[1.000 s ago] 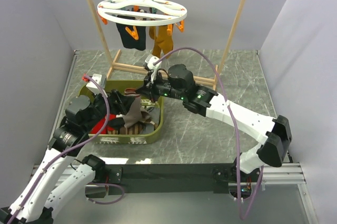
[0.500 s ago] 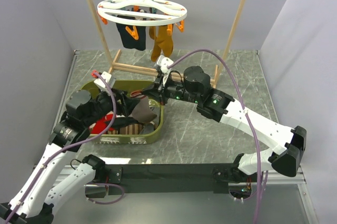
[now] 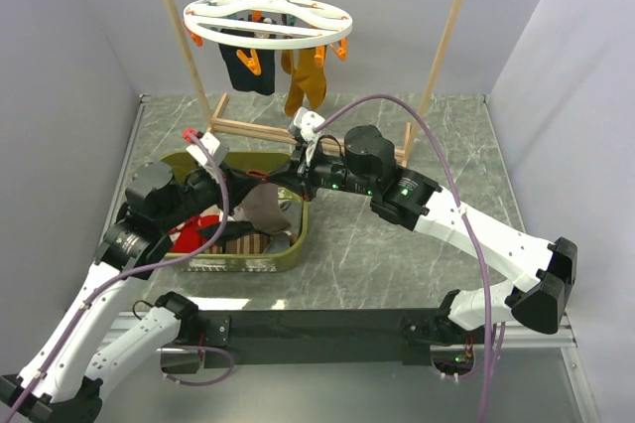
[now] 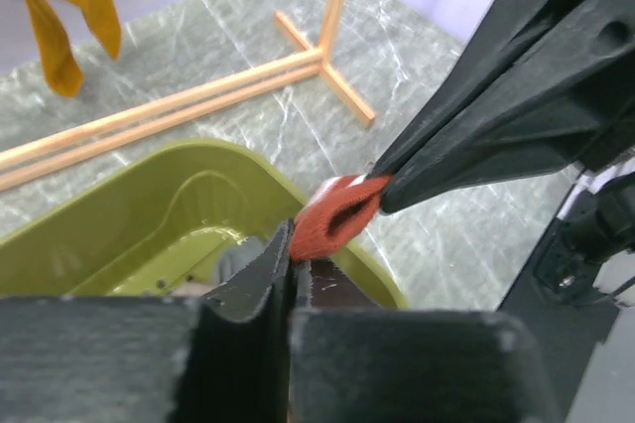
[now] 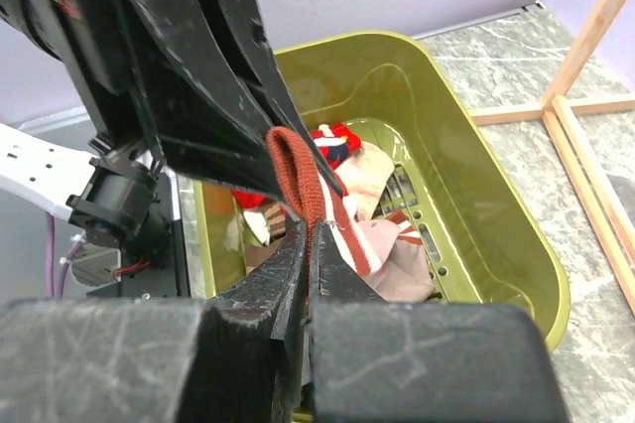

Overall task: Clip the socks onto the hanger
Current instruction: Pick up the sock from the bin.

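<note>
The grey marbled counter (image 3: pixel 397 244) is carrying a wooden rack (image 3: pixel 442 46) at its far side. The hanger (image 3: pixel 268 14) is dangling from the rack's rod, with a navy sock (image 3: pixel 238 70) and mustard socks (image 3: pixel 303 85) hanging beneath it. Nearer and to the left, a green tub (image 3: pixel 248 262) is sitting on the counter with the socks inside. One taupe sock (image 3: pixel 260 210) is being held up above the tub by its dark red cuff (image 5: pixel 298 175), its body trailing down inside.

The step in hand is looking like a handover of that cuff from the right claw to the left. To do it well, the left claw should probably be gripping the cuff firmly before the right lets go. The cuff should be kept flat and lightly taut so an orange clip (image 3: pixel 340 49) can bite one clean edge. Pulling apart too hard is risking a slip.

The left claw (image 4: pixel 291 244) is clenched nearly closed, pinching one end of the folded cuff. The right claw (image 5: pixel 308 229) is clamped tight on the same cuff, its tips sitting just beside the left's.
</note>
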